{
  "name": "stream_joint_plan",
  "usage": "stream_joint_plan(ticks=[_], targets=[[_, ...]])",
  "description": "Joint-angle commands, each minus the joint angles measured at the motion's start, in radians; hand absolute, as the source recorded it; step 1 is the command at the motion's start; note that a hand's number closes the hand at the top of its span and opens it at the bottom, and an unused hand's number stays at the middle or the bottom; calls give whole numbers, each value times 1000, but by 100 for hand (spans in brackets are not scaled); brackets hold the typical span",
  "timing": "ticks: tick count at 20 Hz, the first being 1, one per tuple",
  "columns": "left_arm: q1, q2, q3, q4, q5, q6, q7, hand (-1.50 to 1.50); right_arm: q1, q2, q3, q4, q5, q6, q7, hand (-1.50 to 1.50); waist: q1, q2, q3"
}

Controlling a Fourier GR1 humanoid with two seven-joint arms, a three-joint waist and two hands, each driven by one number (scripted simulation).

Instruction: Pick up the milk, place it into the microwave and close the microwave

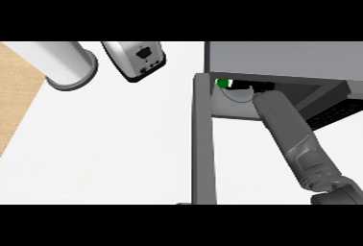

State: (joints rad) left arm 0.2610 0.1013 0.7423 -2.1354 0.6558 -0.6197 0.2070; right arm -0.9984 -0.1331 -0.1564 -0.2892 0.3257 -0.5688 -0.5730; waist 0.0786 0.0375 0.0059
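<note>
One grey box-shaped microwave (284, 57) sits at upper right, cavity open. Its grey door (203, 144) is swung wide, seen edge-on as a long bar running down toward the lower edge, left of the arm. Black control panel (333, 113) w/ buttons shows at the cavity's right side.

Inside the cavity: the right grey forearm (294, 139) reaches in from lower right, and the black right hand (249, 88) is deep in the opening, mostly hidden under the microwave's top. Just left of the fingers, touching or nearly so, is a small bright-green bit (223, 83), prob. the cap of the milk carton; rest of the carton is hidden. So the milk is inside the microwave, at the cavity's left-back part. Directly below the fingers a pale curved glass turntable rim (237, 97) shows on the cavity floor. Can't tell if the fingers are curled round the milk or spread; too little of them shows.

Far left of the fingers, outside the microwave, on the white counter (106, 144): one silver toaster w/ black end panel (135, 58), tilted in view, and one white cylinder w/ flared base (64, 65) further left. Light wood strip (16, 96) along the left edge.

Count: 1 microwave, 1 milk, 1 toaster, 1 cylinder, 1 arm in view.
</note>
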Motion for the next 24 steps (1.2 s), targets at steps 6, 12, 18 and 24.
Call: stream_joint_plan(ticks=[6,12,18,24], targets=[[-42,-11,-46,6,-58,-2,0,-150,-80,-88,13,106,69,-137,-26,150,30,15,-3],[-69,-2,-48,23,-63,13,1,-150,-61,-144,32,189,113,-228,19,150,50,28,-2],[-86,19,-46,51,-115,-19,-27,-150,-54,-156,68,246,161,-399,137,-150,64,34,-2],[-101,17,-71,53,-143,-8,-10,-150,-82,-134,56,199,145,-237,39,-150,49,23,0]])
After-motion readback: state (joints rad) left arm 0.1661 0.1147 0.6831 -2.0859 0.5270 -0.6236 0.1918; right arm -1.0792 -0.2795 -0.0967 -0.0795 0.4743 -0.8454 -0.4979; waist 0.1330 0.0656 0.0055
